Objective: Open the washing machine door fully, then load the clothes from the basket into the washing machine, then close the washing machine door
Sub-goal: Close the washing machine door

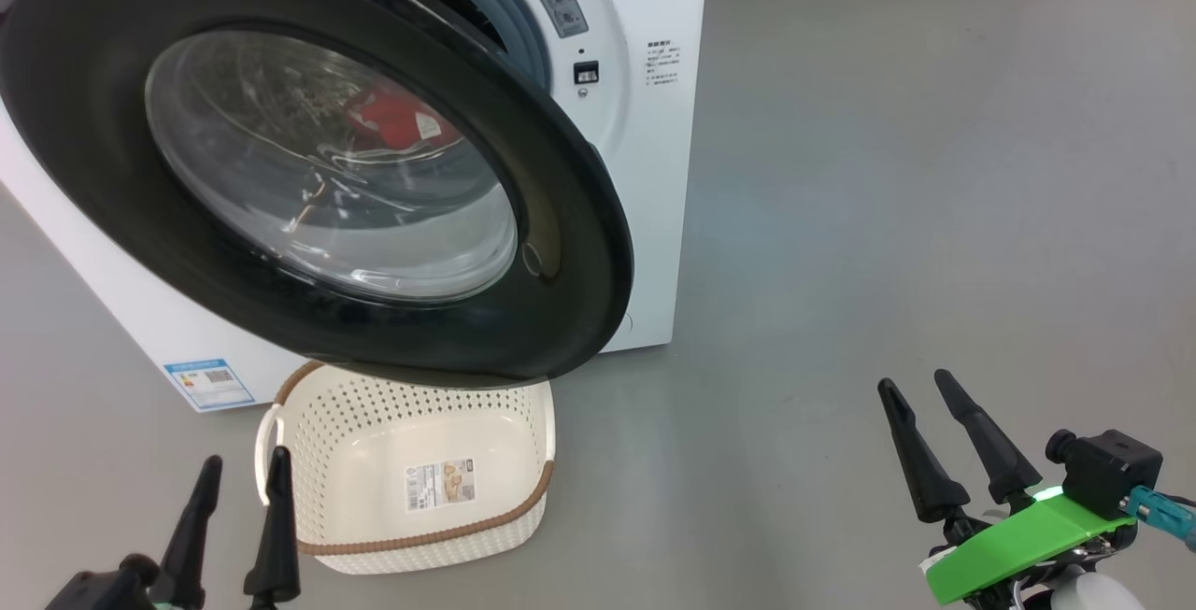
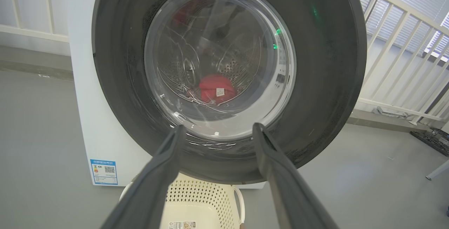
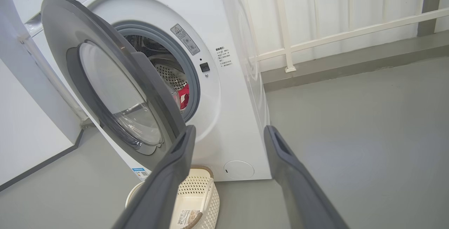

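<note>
The washing machine door [image 1: 570, 218] stands ajar, swung out from the white washing machine [image 1: 645, 171], with a gap between its free edge and the machine's front. Its lower edge hangs over the back of the basket [image 1: 346, 423]. The basket sits on the grey floor [image 1: 888, 171] just in front of the machine, its bare bottom showing a sticker [image 1: 439, 484]. The red clothes [image 1: 392, 120] lie inside the steel drum [image 3: 168, 74], seen through the door's glass and, from the right wrist view, through the gap beside the door. The left tool [image 1: 245, 457] hovers low beside the basket's left handle with its fingers apart, holding nothing. The right tool [image 1: 915, 380] hangs well off to the right over bare floor, its fingers likewise spread and holding nothing.
</note>
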### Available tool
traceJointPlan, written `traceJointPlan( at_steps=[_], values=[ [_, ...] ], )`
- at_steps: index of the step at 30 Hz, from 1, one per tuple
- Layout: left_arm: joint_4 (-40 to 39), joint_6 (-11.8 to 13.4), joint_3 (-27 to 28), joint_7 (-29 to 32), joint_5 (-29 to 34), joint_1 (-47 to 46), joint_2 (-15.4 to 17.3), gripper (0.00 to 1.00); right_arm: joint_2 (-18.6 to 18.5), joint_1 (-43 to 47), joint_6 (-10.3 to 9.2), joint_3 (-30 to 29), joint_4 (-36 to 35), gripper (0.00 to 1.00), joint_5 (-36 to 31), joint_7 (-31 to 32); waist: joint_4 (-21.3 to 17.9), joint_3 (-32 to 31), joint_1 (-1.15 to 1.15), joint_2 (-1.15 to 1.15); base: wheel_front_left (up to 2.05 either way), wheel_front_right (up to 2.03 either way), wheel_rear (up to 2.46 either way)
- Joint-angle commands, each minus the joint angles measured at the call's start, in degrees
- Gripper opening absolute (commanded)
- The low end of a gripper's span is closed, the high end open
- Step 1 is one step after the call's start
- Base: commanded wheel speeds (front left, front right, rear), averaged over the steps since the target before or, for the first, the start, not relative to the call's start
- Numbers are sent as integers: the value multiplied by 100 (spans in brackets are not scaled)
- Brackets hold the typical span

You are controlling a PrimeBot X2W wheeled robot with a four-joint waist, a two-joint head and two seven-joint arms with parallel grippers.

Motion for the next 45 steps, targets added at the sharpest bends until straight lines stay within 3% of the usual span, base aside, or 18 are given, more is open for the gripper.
traceJointPlan(
  at_steps=[1,17,45],
  values=[
    [-219,52,353,-65,202,-22,-7,100,-99,6,9,70,-161,100,-34,-28,24,-1,0,0,0,0,0],
    [-487,-119,766,-67,886,161,-381,100,-91,39,9,1,-179,100,-60,-28,99,14,0,0,0,0,0],
    [-430,-240,938,-68,1080,126,-564,100,-127,21,9,7,-176,100,-74,-28,132,-13,0,0,0,0,0]
  ],
)
